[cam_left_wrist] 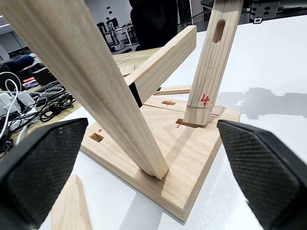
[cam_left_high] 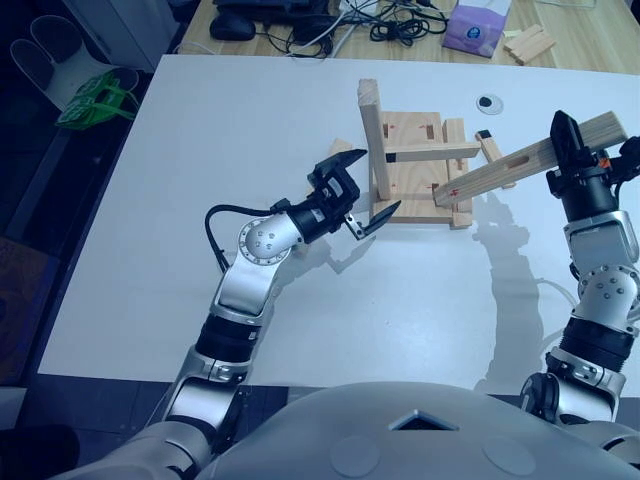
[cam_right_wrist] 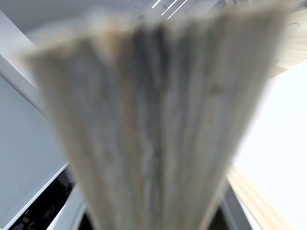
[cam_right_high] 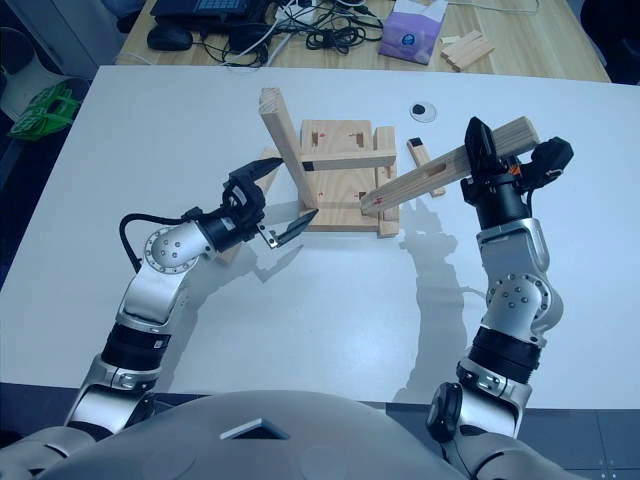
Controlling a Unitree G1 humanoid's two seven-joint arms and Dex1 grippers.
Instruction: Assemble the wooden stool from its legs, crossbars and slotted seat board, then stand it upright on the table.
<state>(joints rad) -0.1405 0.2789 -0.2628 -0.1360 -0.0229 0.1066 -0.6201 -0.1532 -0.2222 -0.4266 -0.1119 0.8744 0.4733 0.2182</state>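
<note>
The slotted seat board (cam_left_high: 415, 205) lies flat on the white table. One leg (cam_left_high: 373, 135) stands upright in it, and a crossbar (cam_left_high: 432, 153) juts sideways from that leg. My left gripper (cam_left_high: 375, 182) is open just left of the board, and its dark fingers (cam_left_wrist: 41, 167) frame the upright leg's foot (cam_left_wrist: 153, 167) without touching it. My right gripper (cam_left_high: 572, 150) is shut on the upper part of a second leg (cam_left_high: 500, 165). This leg tilts, and its lower end, marked with a red 4 (cam_left_wrist: 204, 100), sits in a slot of the board. Its wood (cam_right_wrist: 153, 120) is close before the right wrist camera.
A loose crossbar (cam_left_high: 490, 150) lies just right of the board, and another wooden piece (cam_left_wrist: 72, 206) lies by its left edge. A small white disc with a black spot (cam_left_high: 489, 101) sits further back. Beyond the table, a desk holds cables, a purple tissue box (cam_left_high: 475, 25) and wooden pieces (cam_left_high: 530, 42).
</note>
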